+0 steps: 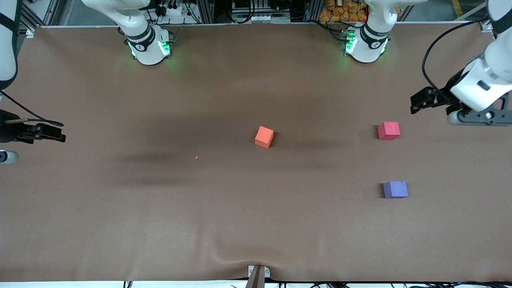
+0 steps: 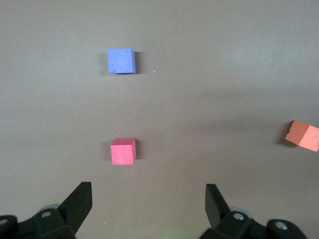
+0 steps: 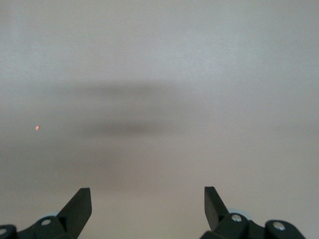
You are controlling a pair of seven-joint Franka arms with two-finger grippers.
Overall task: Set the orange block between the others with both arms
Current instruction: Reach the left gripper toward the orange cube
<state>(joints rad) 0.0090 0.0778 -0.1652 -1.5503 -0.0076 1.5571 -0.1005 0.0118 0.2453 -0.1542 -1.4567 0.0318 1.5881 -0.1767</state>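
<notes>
The orange block point(image 1: 264, 137) point(image 2: 303, 135) sits alone near the middle of the brown table. The others stand toward the left arm's end. One is a pinkish-red cube point(image 1: 389, 131) point(image 2: 123, 151). The other is a purple-blue cube point(image 1: 395, 189) point(image 2: 121, 60), nearer to the front camera, with a bare gap between the two. My left gripper point(image 1: 414, 105) point(image 2: 148, 189) hangs open and empty over the table beside the pinkish-red cube. My right gripper point(image 1: 62, 132) point(image 3: 147, 191) is open and empty over bare table at the right arm's end, apart from every block.
A tiny orange speck point(image 1: 197, 157) point(image 3: 38, 128) lies on the brown mat point(image 1: 160, 224). The two arm bases point(image 1: 149, 46) point(image 1: 366, 44) stand along the table's back edge. A small metal fixture point(image 1: 258, 274) pokes up at the front edge.
</notes>
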